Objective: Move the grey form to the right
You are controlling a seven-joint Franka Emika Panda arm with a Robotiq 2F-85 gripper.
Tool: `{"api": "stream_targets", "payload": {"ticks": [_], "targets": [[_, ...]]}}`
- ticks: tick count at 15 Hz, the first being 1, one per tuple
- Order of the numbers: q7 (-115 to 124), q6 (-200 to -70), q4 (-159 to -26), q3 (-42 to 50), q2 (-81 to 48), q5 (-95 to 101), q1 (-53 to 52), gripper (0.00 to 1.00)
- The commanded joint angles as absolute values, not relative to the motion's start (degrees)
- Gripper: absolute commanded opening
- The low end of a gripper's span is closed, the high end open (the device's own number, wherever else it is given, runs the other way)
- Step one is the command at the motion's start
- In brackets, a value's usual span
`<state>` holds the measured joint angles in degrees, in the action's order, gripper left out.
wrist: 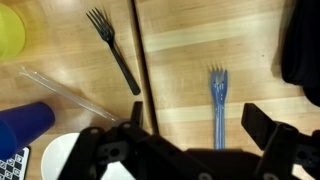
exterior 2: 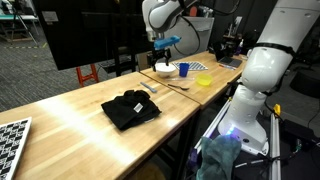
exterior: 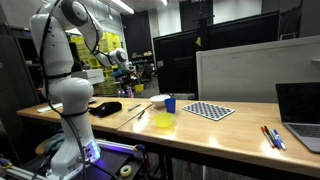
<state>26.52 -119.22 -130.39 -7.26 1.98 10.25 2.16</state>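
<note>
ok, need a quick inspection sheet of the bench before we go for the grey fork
Surface: wooden table, with a seam between two boards.
Job's things: dark grey fork lying flat, left of the seam in the wrist view, not gripped.
Clutter: blue fork, blue cup, white bowl, yellow bowl, black cloth, checkerboard, pens, laptop.
Grippers: gripper open and empty, above the forks.
Cables: what looks like a black cable along the arm, off the table.
Surroundings: lab, with a dark monitor behind the table.
</note>
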Motion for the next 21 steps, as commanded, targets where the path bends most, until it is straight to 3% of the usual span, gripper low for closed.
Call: {"api": "stream_targets", "payload": {"ticks": [1,10,21], "targets": [[25.42,-119.52,-122.25,-5.09,-7.21,13.0,0.29,1.0],[19.81,-123.76,-106.53,-4.59,-23.77,6.05,-5.21,1.0],[20.56,-121.47,-107.42,-1.74,-25.46,1.93,-5.72,1.0]]}}
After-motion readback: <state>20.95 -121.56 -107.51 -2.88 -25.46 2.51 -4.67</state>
